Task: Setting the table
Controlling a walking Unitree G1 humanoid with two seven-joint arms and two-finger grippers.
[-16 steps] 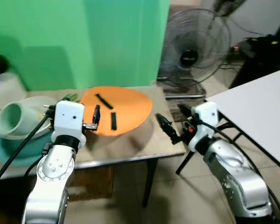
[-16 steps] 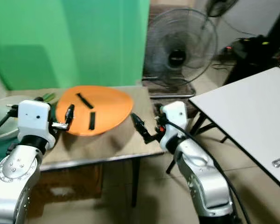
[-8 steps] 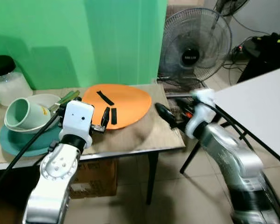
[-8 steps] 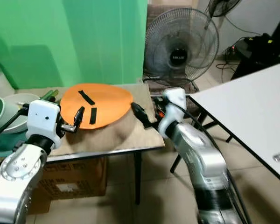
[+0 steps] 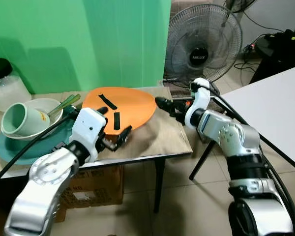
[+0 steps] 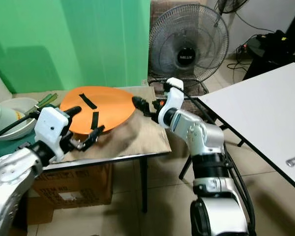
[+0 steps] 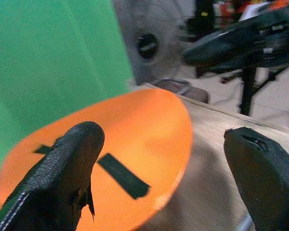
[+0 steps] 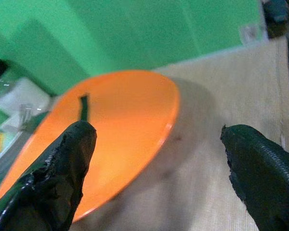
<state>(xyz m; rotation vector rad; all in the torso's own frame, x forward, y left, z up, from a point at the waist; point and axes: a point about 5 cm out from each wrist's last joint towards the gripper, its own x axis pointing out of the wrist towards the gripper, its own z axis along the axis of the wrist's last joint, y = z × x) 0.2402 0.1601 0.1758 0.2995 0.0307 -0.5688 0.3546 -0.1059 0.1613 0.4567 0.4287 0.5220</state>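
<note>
Both arms have closed in on the orange plate [image 5: 123, 104] since a moment ago: the right claw [image 5: 165, 104], which hung off the table's end, now reaches over the table [image 5: 162, 140] to the plate's right edge, and the left claw [image 5: 117, 132] has moved level toward the plate's near rim. Each claw stands wide open, holding nothing; in the left wrist view its two black fingers [image 7: 62, 168] straddle the plate, and the right wrist view shows the same spread, with one finger over the plate and the other over the cloth. The plate, marked with black strips [image 5: 116, 120], lies tilted on the tan cloth near the table's middle. To its left a pale green mug [image 5: 18, 121] lies on its side in a white bowl [image 5: 46, 105] on a teal plate [image 5: 10, 150]. A standing fan [image 5: 204, 42] is behind the table.
</note>
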